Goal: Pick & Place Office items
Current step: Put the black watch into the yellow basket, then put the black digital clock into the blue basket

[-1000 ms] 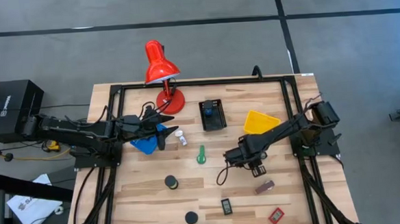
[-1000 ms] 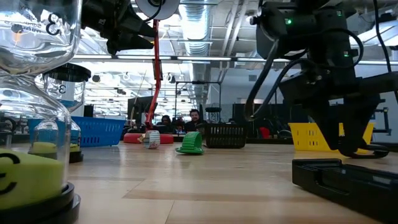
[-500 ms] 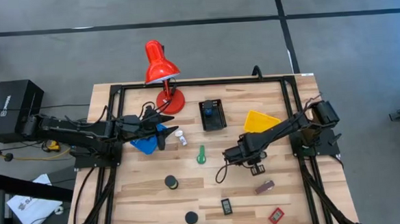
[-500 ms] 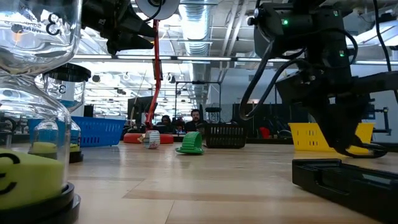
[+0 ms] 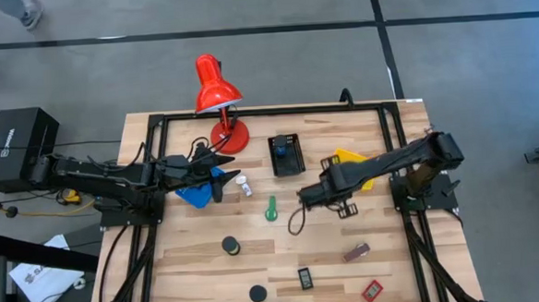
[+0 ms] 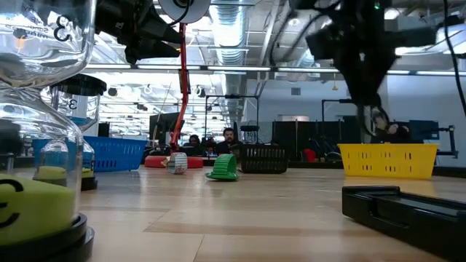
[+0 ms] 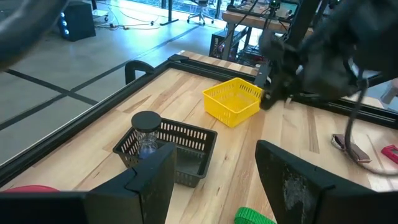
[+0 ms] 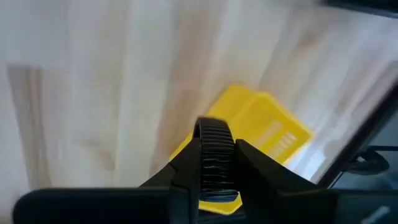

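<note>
Grey floor [image 5: 489,112] with dark seam lines is surrounding the wooden table [image 5: 192,257]; ceiling strip lights [image 6: 233,33] are glowing overhead.

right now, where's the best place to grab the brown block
Take the brown block across its narrow width at mid-length, coming straight down from above. It lies flat and slanted with bare table along both long sides, so there is probably room to close on it. The right gripper is nearest but is shut on a black ridged piece.
</note>
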